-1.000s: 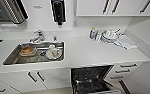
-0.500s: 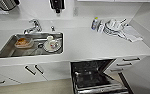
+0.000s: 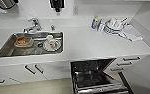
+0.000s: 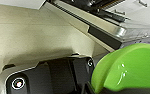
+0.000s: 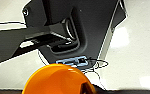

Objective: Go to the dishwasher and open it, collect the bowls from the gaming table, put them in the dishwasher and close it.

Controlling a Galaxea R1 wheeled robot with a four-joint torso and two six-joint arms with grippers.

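Note:
The dishwasher point(image 3: 96, 77) stands open under the white counter, with its door lowered and a dark rack showing inside. In the left wrist view its open door point(image 4: 121, 30) lies close ahead, above the beige floor. My left gripper point(image 4: 116, 90) is shut on a bright green bowl point(image 4: 131, 67). An orange bowl point(image 5: 58, 80) sits in my right gripper point(image 5: 88, 89), which is shut on it. The gaming table is out of view.
A steel sink point(image 3: 6, 51) with dishes in it and a faucet point(image 3: 32, 26) lies left of the dishwasher. Stacked dishes point(image 3: 113, 26), a bottle point(image 3: 94, 22) and a cloth point(image 3: 132, 33) sit on the counter's right. Drawers point(image 3: 127, 61) flank the dishwasher on the right.
The whole head view has shifted as the camera moved: the counter now sits higher in the picture and more of the open dishwasher shows. Nothing on the counter has moved.

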